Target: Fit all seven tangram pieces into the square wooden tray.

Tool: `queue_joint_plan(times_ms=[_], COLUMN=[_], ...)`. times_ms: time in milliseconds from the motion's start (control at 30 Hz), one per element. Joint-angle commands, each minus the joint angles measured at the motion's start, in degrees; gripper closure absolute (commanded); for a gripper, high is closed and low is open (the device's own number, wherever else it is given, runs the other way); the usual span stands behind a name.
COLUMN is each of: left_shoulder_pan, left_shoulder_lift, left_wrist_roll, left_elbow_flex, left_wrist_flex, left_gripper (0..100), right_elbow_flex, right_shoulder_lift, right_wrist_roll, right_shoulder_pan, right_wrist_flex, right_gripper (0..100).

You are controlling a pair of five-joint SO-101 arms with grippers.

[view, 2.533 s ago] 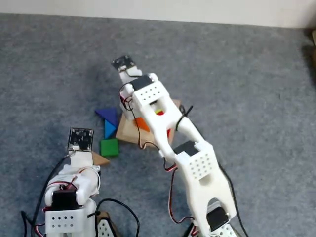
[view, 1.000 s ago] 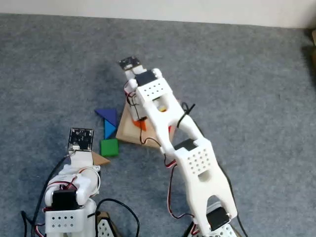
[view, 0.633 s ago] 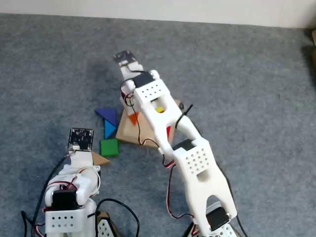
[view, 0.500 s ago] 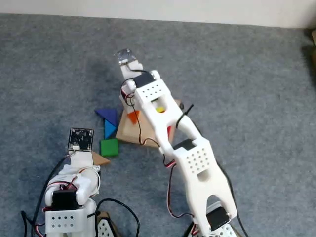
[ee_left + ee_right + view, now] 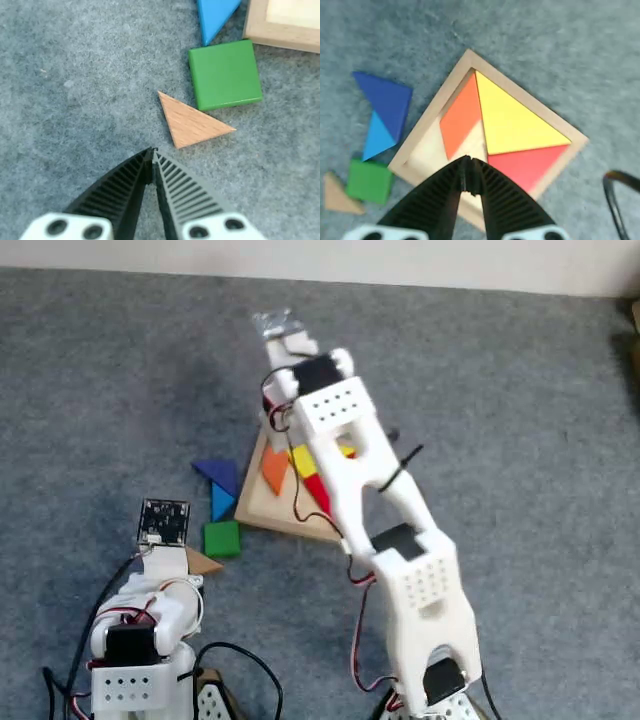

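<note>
The square wooden tray (image 5: 431, 106) lies cornerwise on the grey carpet and holds an orange piece (image 5: 461, 117), a large yellow triangle (image 5: 512, 122) and a red piece (image 5: 525, 165). My right gripper (image 5: 469, 161) hangs shut and empty above the tray's bare part. Beside the tray lie a dark blue triangle (image 5: 385, 97), a light blue triangle (image 5: 377, 135), a green square (image 5: 369, 181) and a plain wooden triangle (image 5: 337, 192). My left gripper (image 5: 151, 151) is shut and empty, just short of the wooden triangle (image 5: 192, 122), which touches the green square (image 5: 225, 74).
In the high view the right arm (image 5: 340, 430) stretches over the tray (image 5: 262, 512), and the left arm (image 5: 150, 610) sits at the near left. Cables trail along both arms. Open carpet spreads to the left, the far side and the right.
The right arm has lifted and swung toward the far side, uncovering the orange, yellow and red pieces in the tray. The left arm has not moved.
</note>
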Motion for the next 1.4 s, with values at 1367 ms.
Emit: queue_joint_plan(times_ms=[1367], left_shoulder_pan=[1.19], left_shoulder_lift=[-2.59], left_wrist_roll=[-0.18], left_elbow_flex=[1.19], left_wrist_flex=[0.44], left_gripper=[99], right_elbow_flex=[113.63], right_shoulder_lift=[-103.52], right_wrist_roll=[-0.79], right_shoulder_pan=[9.89], right_wrist_flex=[-32.84], right_gripper=[99.4])
